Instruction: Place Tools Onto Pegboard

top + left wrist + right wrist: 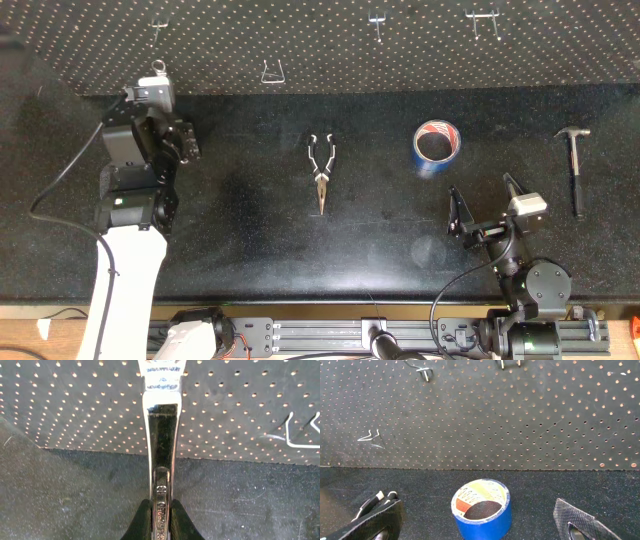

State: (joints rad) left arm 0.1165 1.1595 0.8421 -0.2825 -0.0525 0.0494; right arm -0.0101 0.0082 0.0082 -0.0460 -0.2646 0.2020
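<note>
"What's the left gripper [161, 517] holding?"
"Its fingers are pinched tight on a shiny chrome steel wrench [161, 435]. The long axis runs straight out ahead of them, toward the black perforated pegboard [75, 405]."
"And the hook?"
"Small wire hook [158, 22], further ahead and higher, roughly in line. The right gripper [483, 192] gapes empty, well off to the side, so the left's nearer."
</note>
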